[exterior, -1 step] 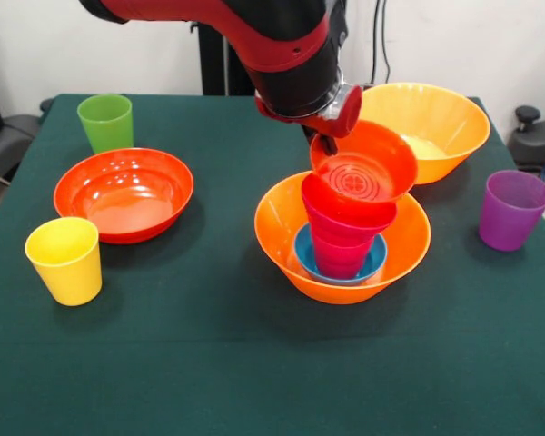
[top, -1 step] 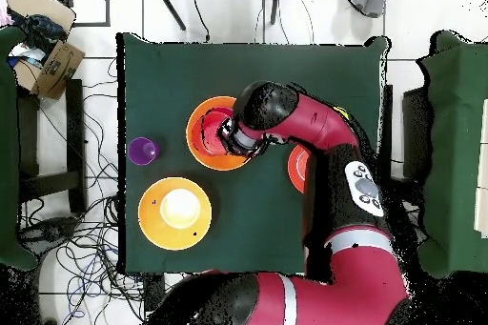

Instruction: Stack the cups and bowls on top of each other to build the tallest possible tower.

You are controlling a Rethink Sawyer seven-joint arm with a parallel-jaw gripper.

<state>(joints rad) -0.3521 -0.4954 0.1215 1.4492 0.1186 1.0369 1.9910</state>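
Observation:
The tower stands in a large orange bowl (exterior, -1 step: 282,232) (top, -1 step: 202,150) right of centre. Inside it sit a blue small bowl (exterior, -1 step: 374,263), a crimson-pink cup (exterior, -1 step: 338,254) and a magenta small bowl (exterior, -1 step: 345,215). On top of these a small red-orange bowl (exterior, -1 step: 368,163) leans tilted toward the camera. My gripper (exterior, -1 step: 327,143) is shut on its far rim. From overhead the arm's wrist (top, -1 step: 262,111) hides the gripper. Loose cups stand around: green (exterior, -1 step: 106,123), yellow (exterior, -1 step: 65,261) and purple (exterior, -1 step: 511,209) (top, -1 step: 143,151).
A wide shallow red-orange bowl (exterior, -1 step: 123,193) (top, -1 step: 296,169) lies at the left in the front view. A second large orange bowl (exterior, -1 step: 436,123) (top, -1 step: 174,212) stands just behind the tower to the right. Chairs and cables surround the green table (exterior, -1 step: 254,363).

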